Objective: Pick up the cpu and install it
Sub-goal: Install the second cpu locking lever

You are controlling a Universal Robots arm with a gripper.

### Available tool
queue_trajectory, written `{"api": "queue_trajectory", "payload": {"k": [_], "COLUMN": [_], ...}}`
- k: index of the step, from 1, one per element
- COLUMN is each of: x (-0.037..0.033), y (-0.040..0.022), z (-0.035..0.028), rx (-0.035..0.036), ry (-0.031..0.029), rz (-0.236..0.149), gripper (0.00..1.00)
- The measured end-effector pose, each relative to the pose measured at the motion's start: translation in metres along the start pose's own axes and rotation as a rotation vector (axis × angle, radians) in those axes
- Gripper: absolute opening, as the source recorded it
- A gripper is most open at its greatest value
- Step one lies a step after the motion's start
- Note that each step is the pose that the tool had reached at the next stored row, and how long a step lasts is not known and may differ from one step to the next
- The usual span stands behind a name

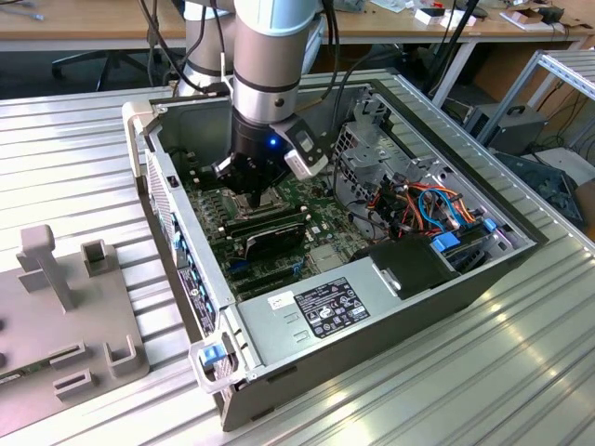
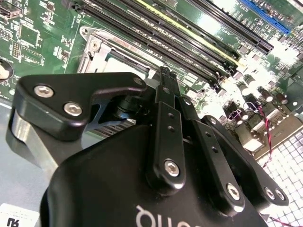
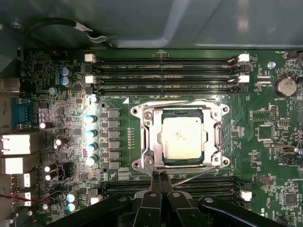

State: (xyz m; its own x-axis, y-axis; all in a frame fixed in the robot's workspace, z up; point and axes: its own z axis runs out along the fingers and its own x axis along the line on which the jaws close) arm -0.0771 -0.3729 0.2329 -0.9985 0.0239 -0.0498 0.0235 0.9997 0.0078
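— Where is the cpu [image 3: 182, 137]?
— Seated flat inside the socket frame [image 3: 179, 136], between the memory slots [image 3: 165, 73], in the first wrist view.
— The gripper [image 3: 160, 178]?
— Fingers pressed together, holding nothing, tips just beside the frame's near edge, above the motherboard [image 3: 71, 85].
— Surroundings?
— Inside the open computer case [image 1: 390, 297] on a ribbed metal table [image 1: 521, 372].

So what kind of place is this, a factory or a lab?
Probably a robotics lab or workshop: an open computer case lies on a ribbed metal table, a robot arm reaches into it, and cluttered desks stand behind.
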Motion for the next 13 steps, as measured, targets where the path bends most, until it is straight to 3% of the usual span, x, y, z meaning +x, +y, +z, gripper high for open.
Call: {"api": "queue_trajectory", "payload": {"k": [13], "x": [0.0064], "y": [-0.0003], "z": [0.0047], "rx": [0.0001], "ry": [-0.0051], "rz": [0.0], "gripper": [0.11]}}
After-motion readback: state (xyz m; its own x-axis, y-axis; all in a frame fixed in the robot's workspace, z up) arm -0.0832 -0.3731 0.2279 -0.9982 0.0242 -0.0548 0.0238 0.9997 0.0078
